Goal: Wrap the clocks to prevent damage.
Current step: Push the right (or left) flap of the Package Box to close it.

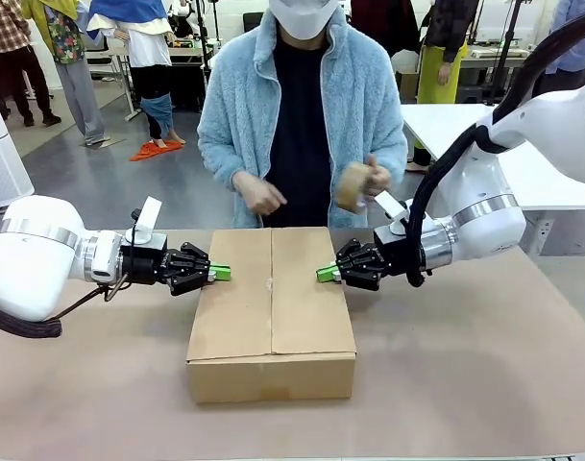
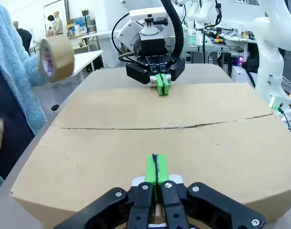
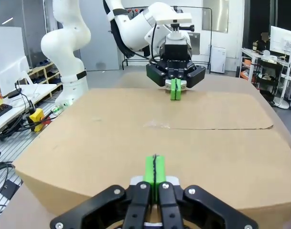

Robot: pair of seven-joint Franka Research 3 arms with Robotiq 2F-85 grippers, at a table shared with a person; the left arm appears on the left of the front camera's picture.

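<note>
The cardboard box (image 1: 273, 298) sits at the middle of the worktop (image 1: 465, 375) with both top flaps folded flat. The flaps meet at a centre seam (image 1: 271, 283) that runs from the robot's side toward the person. The closed flaps hide the contents, so the clocks are judged to be inside.

The left gripper (image 1: 220, 273) has its fingers fully closed and grips nothing. Its green tips rest on the left flap near the box's left edge. The right gripper (image 1: 326, 274) is in the same condition, fingers closed and empty, with its tips on the right flap. The two grippers face each other across the seam.

The person stands at the far side and holds a tape roll (image 1: 353, 186) raised above the far edge of the box. The other hand (image 1: 258, 195) is free.

Step in hand, as judged: sealing the box, with the grippers holding the flaps down. No tape strip is visible on the seam.

The next move calls for steady downward pressure on both flaps, and for both sets of tips to stay clear of the seam so tape can be laid along it.
</note>
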